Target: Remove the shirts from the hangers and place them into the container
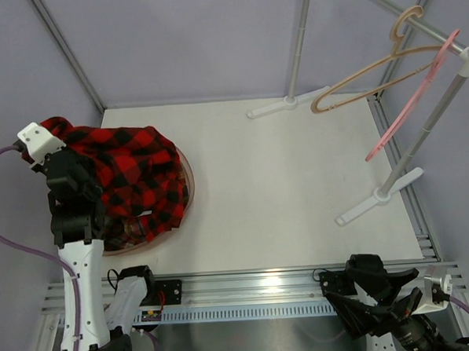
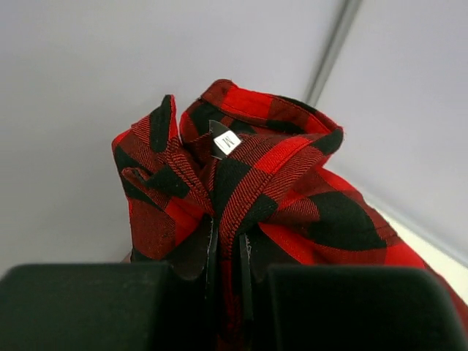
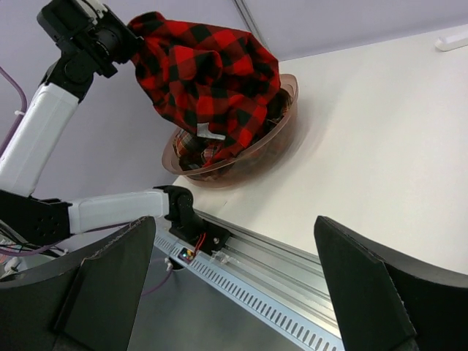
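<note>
Red-black shirt point(image 1: 136, 177) hangs over the container point(image 1: 190, 186) at the worktop's left edge, pinched near its collar by L gripper point(image 2: 227, 252). Other plaid shirt point(image 3: 191, 155) lies inside. Beige hanger point(image 1: 371, 78) & pink hanger point(image 1: 408, 111) hang on the rack point(image 1: 428, 126), far right corner. R gripper point(image 3: 232, 245) is spread wide.

The work area is a flat white surface point(image 1: 282, 181) enclosed on the far, left and right sides by plain pale lilac-grey wall panels point(image 1: 188, 36), with thin grey metal struts point(image 1: 65, 51) running along the panel corners. A grey metal rack point(image 1: 299, 38) stands on the right half of the surface on two uprights, each ending in a white foot point(image 1: 377, 197). A slotted aluminium rail point(image 1: 248, 291) borders the near edge, showing a soft bright reflection along its top face.
</note>
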### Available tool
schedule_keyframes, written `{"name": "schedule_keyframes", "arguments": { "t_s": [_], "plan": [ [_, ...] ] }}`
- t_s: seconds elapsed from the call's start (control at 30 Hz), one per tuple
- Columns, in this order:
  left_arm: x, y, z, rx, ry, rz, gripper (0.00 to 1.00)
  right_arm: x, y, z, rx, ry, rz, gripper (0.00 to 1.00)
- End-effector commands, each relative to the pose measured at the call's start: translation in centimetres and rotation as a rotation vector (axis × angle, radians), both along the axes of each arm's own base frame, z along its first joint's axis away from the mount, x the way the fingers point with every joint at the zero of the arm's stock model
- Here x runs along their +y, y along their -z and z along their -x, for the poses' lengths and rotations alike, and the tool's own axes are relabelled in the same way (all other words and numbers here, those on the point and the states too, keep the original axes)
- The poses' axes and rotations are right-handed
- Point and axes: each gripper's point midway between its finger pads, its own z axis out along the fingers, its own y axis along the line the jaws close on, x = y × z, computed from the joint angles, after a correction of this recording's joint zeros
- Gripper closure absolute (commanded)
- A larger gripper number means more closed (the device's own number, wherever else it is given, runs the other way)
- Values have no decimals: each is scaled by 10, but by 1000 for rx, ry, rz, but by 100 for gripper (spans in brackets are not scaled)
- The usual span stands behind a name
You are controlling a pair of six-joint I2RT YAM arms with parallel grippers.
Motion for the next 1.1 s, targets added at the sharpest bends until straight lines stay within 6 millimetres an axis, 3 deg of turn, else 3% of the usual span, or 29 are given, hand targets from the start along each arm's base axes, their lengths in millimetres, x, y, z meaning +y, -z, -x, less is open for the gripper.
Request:
{"name": "schedule_keyframes", "arguments": {
  "t_s": [0.0, 0.1, 0.17, 0.2, 0.3, 0.33, 0.4, 0.43, 0.57, 0.67, 0.8, 0.9, 0.93, 0.97, 1.07],
  "plan": [
    [7, 32, 8, 49, -36, 140, 100, 5, -3, 8, -19, -56, -9, 0],
    [4, 68, 14, 112, -21, 211, 100, 5, -5, 5, -8, -63, -20, 1],
    [-6, 94, 11, 147, 32, 296, 100, 4, -10, 4, -10, -65, -23, 0],
    [-18, 117, 6, 174, 84, 361, 100, 4, -14, 5, -17, -65, -27, 1],
    [-37, 147, 8, 163, 142, 466, 100, 4, -26, 3, -18, -79, -29, 1],
    [-44, 172, 8, 174, 149, 537, 100, 3, -32, 7, -36, -81, -27, 0],
    [-52, 188, 7, 157, 171, 610, 100, 3, -42, 13, -61, -82, -24, 1],
    [-55, 209, 9, 190, 169, 649, 100, 3, -46, 15, -69, -84, -24, 0],
    [-58, 256, 12, 238, 163, 788, 100, 5, -59, 21, -72, -101, -22, 0],
    [-53, 281, 16, 240, 149, 860, 100, 6, -67, 26, -89, -107, -19, 1],
    [-45, 303, 18, 278, 141, 923, 100, 6, -72, 24, -93, -107, -20, 1],
    [-49, 299, 15, 276, 191, 929, 94, 5, -72, 18, -78, -105, -19, 1],
    [-51, 292, 14, 260, 215, 917, 89, 5, -72, 15, -69, -104, -20, 1],
    [-52, 285, 13, 249, 233, 906, 70, 5, -72, 11, -57, -102, -21, 1],
    [-54, 239, 13, 180, 282, 832, 39, 6, -73, 3, -30, -106, -31, 1]
  ]
}}
